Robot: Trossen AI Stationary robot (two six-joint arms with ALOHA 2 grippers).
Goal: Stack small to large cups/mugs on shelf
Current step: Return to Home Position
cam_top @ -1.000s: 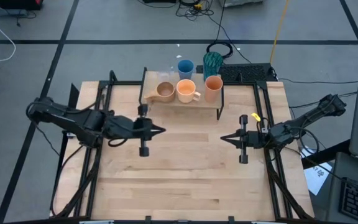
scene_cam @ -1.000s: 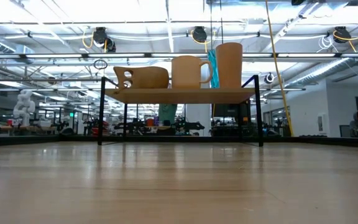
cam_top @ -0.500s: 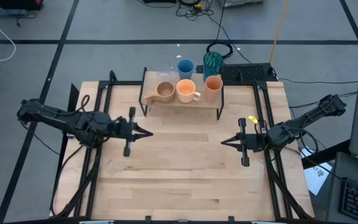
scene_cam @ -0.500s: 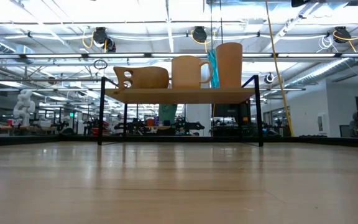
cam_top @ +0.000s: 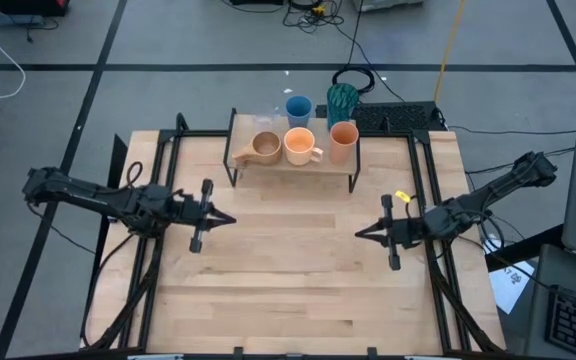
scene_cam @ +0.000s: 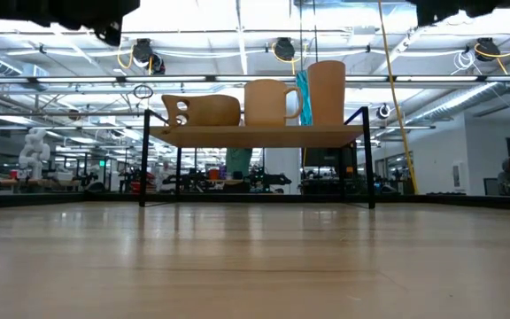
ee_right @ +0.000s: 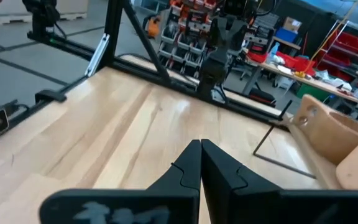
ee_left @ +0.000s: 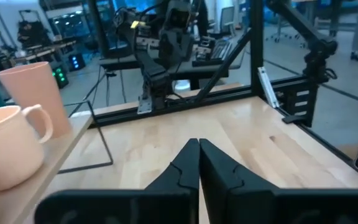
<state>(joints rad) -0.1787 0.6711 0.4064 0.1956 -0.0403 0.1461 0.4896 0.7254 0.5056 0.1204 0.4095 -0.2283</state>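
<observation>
The shelf [cam_top: 293,166] stands at the table's far middle on thin black legs. On it, in a front row, stand the tan wooden cup [cam_top: 264,147], the orange handled mug [cam_top: 300,146] and the orange-brown tumbler [cam_top: 343,140]; behind them are the clear glass [cam_top: 265,122], the blue cup [cam_top: 298,108] and the teal tumbler [cam_top: 342,100]. My left gripper [cam_top: 230,219] is shut and empty at the table's left. My right gripper [cam_top: 358,234] is shut and empty at the right. Both point toward the table's middle.
Black frame rails run along the table's left [cam_top: 158,200] and right [cam_top: 433,220] sides. A keyboard [cam_top: 393,117] and a coil of black cable lie behind the shelf. Bare wood tabletop [cam_top: 293,270] lies between the grippers and toward the near edge.
My left gripper has drawn back toward the table's left edge, away from the shelf, staying shut. My right gripper has shifted slightly toward the near edge.
</observation>
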